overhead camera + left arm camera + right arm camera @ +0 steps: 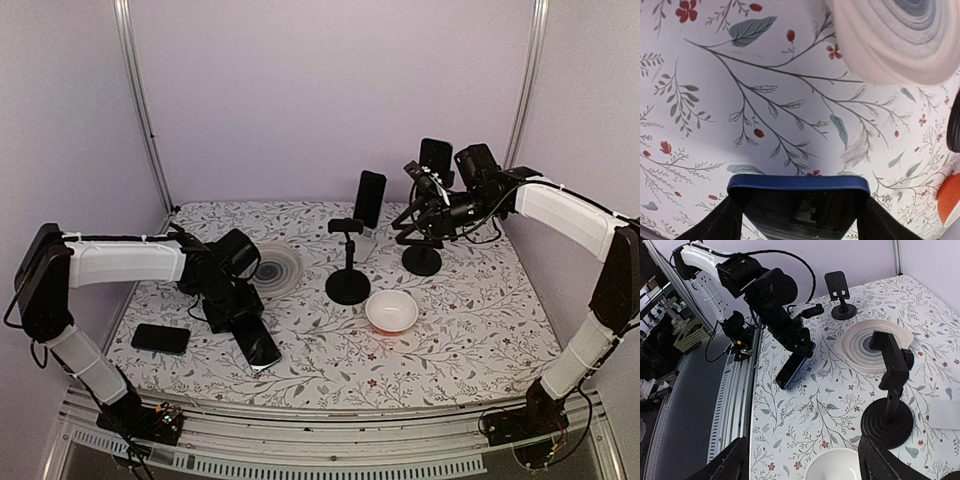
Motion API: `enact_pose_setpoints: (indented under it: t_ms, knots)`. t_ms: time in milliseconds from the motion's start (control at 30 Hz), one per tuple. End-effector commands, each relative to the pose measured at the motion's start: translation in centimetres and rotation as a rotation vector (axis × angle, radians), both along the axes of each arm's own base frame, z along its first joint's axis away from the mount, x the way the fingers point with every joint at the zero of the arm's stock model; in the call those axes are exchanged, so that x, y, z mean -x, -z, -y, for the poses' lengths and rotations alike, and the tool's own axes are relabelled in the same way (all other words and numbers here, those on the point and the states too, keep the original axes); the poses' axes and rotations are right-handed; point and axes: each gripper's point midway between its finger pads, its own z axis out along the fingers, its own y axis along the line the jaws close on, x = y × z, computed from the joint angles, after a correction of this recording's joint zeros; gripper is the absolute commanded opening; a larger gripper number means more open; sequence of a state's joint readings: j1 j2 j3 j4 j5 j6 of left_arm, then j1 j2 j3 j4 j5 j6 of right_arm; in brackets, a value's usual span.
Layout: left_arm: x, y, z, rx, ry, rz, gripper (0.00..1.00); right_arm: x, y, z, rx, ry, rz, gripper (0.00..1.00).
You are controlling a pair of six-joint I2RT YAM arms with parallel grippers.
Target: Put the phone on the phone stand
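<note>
Your left claw (pixel 799 222) is clamped on the phone (pixel 260 346), tilted just above the desk (pixel 470 330) near its front-left corner; your right claw (pixel 802 460) hangs open and empty; judge the phone stiff, slick and breakable; grip its long edges mid-body for the phone stand (pixel 347 258).
</note>
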State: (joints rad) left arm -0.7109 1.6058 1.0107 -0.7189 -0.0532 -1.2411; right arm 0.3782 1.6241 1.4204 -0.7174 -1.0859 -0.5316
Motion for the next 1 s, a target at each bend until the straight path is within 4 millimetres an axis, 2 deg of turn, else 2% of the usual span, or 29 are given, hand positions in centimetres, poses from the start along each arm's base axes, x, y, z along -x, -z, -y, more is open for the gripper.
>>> enact_pose_setpoints:
  t_ms: [0,200,300,400,533,767,900,967]
  knots:
    - [-2.4,-4.8,1.8,-0.002,0.037,0.223,0.00,1.5,-2.9,-3.4,-0.020,-0.056,0.075,0.77]
    - [-2.6,-8.3,2.9,-0.043,0.047,0.380,0.00,3.2,-2.2,-8.0,-0.003,-0.083,0.050,0.75]
    - [-2.2,-9.9,3.3,-0.037,0.055,0.436,0.00,4.3,-1.2,-10.1,0.016,-0.098,0.012,0.75]
    - [-1.8,-12.2,3.7,-0.017,0.060,0.507,0.00,5.4,-0.1,-12.1,0.037,-0.119,-0.019,0.75]
    - [-1.8,-15.4,4.0,0.012,0.036,0.602,0.00,5.8,1.8,-14.5,0.092,-0.103,-0.038,0.77]
    - [-1.9,-20.2,4.6,0.123,-0.004,0.735,0.00,4.8,1.8,-17.1,0.099,-0.086,-0.044,0.77]
    - [-2.0,-22.1,4.4,0.166,-0.034,0.782,0.00,4.4,2.0,-18.1,0.098,-0.083,-0.077,0.77]
    - [-2.2,-22.9,4.6,0.184,-0.043,0.805,0.00,4.8,2.4,-18.6,0.102,-0.095,-0.089,0.77]
